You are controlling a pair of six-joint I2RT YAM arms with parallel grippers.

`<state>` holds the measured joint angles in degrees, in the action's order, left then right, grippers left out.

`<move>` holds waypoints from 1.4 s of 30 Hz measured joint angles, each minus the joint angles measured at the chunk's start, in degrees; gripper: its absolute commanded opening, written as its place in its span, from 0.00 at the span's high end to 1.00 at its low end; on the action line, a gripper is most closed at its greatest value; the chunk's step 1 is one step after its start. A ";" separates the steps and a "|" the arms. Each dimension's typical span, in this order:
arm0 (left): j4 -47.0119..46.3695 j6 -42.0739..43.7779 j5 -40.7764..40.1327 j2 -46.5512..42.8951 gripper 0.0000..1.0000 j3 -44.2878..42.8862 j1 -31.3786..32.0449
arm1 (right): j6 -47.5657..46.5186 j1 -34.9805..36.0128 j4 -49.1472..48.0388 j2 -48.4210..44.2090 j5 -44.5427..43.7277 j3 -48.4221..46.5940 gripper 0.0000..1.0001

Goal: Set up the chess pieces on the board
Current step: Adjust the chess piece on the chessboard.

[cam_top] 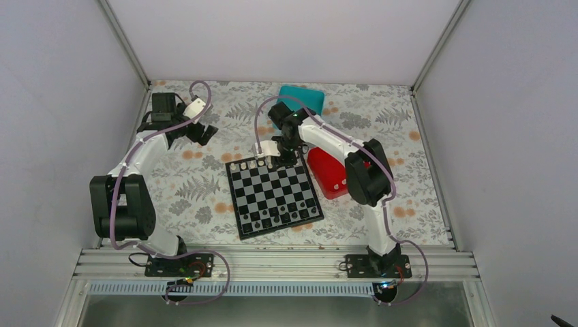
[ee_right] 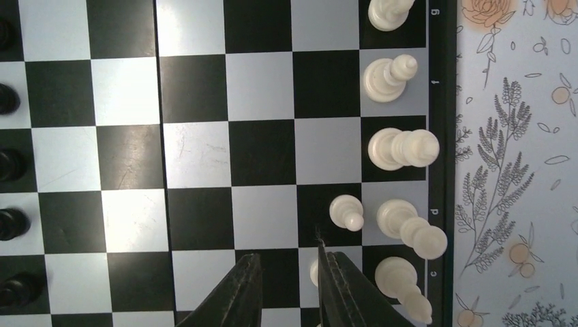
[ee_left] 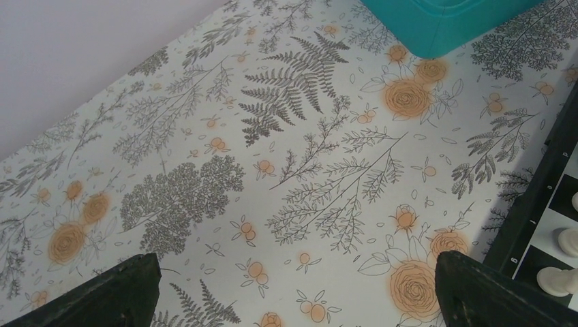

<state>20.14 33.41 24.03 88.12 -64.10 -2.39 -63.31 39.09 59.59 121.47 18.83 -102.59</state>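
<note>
The board [cam_top: 275,194] lies at the table's middle, with white chess pieces [cam_top: 249,164] along its far row. My right gripper [cam_top: 276,155] hovers over that far edge. In the right wrist view its jaws [ee_right: 286,257] stand partly open over a black square, with nothing between them. A small white piece [ee_right: 314,271] peeks out from behind the right finger [ee_right: 341,286]. A white pawn [ee_right: 346,212] stands just beyond, next to several taller white pieces [ee_right: 402,148] in the edge row. My left gripper [cam_top: 198,128] hangs wide open [ee_left: 300,300] over bare tablecloth, left of the board's border [ee_left: 538,197].
Dark pieces [cam_top: 283,216] line the board's near rows and show at the left edge [ee_right: 10,223]. A red tray [cam_top: 327,174] sits right of the board, under the right arm. A teal box [cam_top: 303,99] stands at the back [ee_left: 443,20]. Walls close in the table.
</note>
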 measured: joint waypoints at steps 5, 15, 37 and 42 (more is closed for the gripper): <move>-0.35 0.00 -0.04 -0.20 0.00 0.50 0.00 | 0.48 0.59 -0.55 0.85 -0.09 -0.02 0.78; -0.83 0.00 -0.09 -1.18 0.00 1.55 0.00 | 1.84 0.66 -2.86 3.93 -1.81 -0.02 0.77; -1.20 0.02 -0.07 -1.44 0.00 1.77 -0.07 | 3.04 0.66 -4.92 4.39 -3.58 -1.33 0.76; -1.22 0.04 -0.04 -1.51 0.00 1.79 -0.11 | 3.13 0.74 -5.16 4.44 -3.56 -1.64 0.76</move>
<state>18.92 33.45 23.99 86.61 -62.30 -2.50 -60.18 39.83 54.43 125.91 15.27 -104.22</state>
